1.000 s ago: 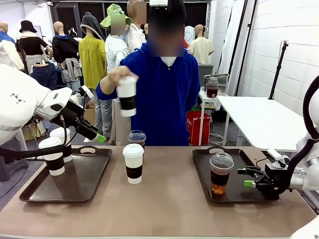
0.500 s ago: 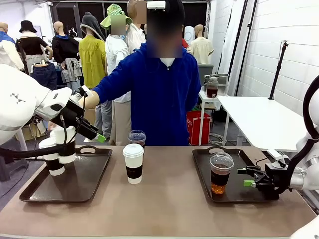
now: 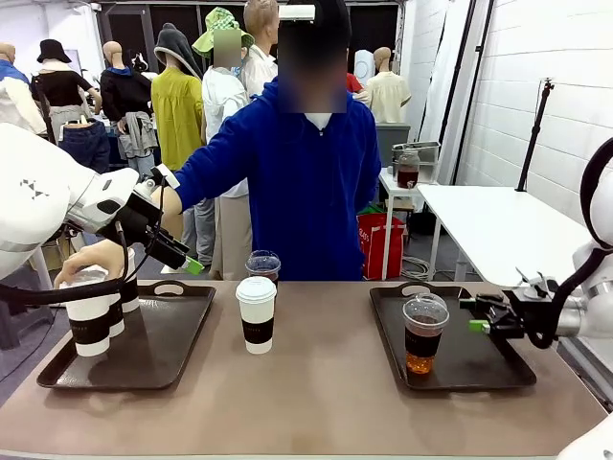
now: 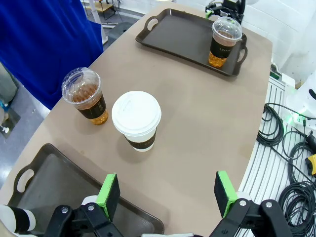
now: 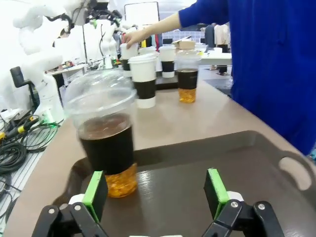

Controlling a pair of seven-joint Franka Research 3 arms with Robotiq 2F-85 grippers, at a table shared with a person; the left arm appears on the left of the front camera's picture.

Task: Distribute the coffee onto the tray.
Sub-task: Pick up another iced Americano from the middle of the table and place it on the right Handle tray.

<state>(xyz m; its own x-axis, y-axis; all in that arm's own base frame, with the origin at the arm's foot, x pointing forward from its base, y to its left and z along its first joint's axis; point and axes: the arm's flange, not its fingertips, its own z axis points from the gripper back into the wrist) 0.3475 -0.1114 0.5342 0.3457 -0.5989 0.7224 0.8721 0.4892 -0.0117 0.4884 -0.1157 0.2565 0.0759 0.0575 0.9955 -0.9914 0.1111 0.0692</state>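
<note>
White paper cup (image 3: pixel 88 321) stands on the left tray (image 3: pixel 163 355) under the person's hand (image 3: pixel 93 261), evidently being placed; left gripper (image 4: pixel 166 193) and right gripper (image 5: pixel 155 191) gape empty, standing clear.

Person's hand (image 3: pixel 89 261) crowds left tray (image 3: pixel 163 347); right tray (image 3: pixel 479 362) mostly free.

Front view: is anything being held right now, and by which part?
The left tool and right tool are open, empty. The person's hand grips a white paper cup by its lid, on the left tray.
</note>
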